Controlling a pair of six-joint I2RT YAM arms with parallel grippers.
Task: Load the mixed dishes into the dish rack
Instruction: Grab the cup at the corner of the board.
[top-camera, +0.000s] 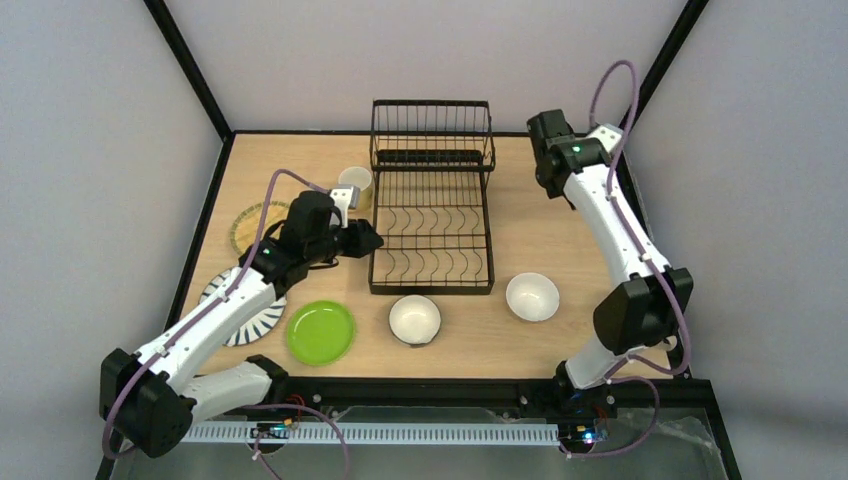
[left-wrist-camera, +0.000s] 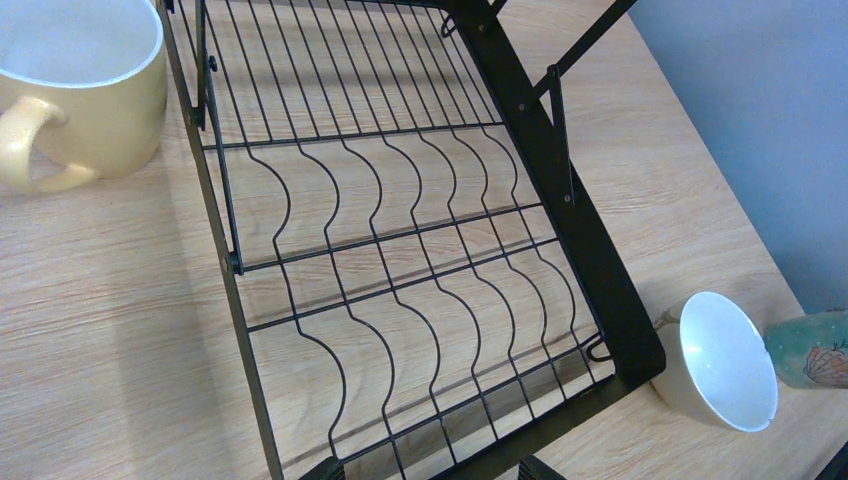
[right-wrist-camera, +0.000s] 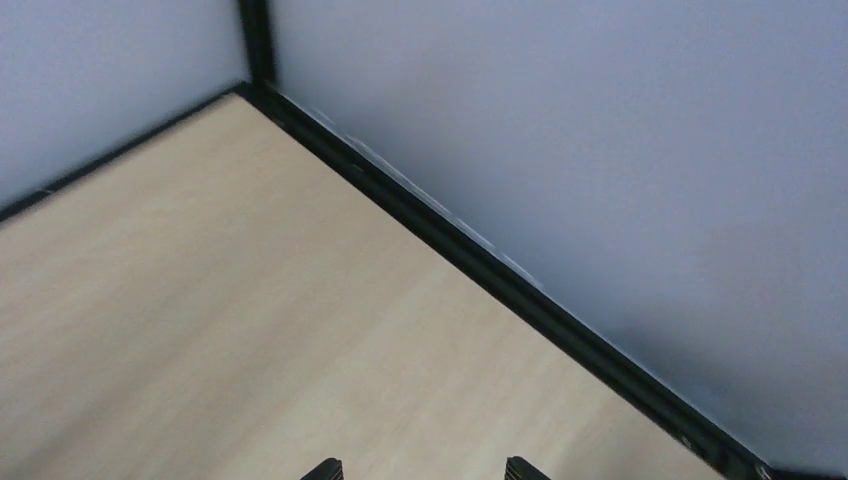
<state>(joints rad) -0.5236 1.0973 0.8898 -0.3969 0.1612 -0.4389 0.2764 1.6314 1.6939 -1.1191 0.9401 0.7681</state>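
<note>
The black wire dish rack (top-camera: 432, 215) (left-wrist-camera: 400, 260) stands mid-table with nothing in it. A pale yellow mug (top-camera: 354, 183) (left-wrist-camera: 80, 90) sits upright at its left side. A tan woven plate (top-camera: 248, 224), a black-striped white plate (top-camera: 250, 318) and a lime green plate (top-camera: 321, 331) lie on the left. Two bowls rest in front of the rack, one dark outside (top-camera: 415, 319), one white (top-camera: 532, 296) (left-wrist-camera: 720, 360). My left gripper (top-camera: 365, 238) (left-wrist-camera: 428, 470) hovers open at the rack's left edge, holding nothing. My right gripper (top-camera: 545, 150) (right-wrist-camera: 422, 470) is open over bare table at the far right.
My left forearm lies over part of the striped plate. Black frame posts and grey walls (right-wrist-camera: 600, 150) close in the table on the left, back and right. A teal patterned thing (left-wrist-camera: 810, 348) shows at the right edge of the left wrist view.
</note>
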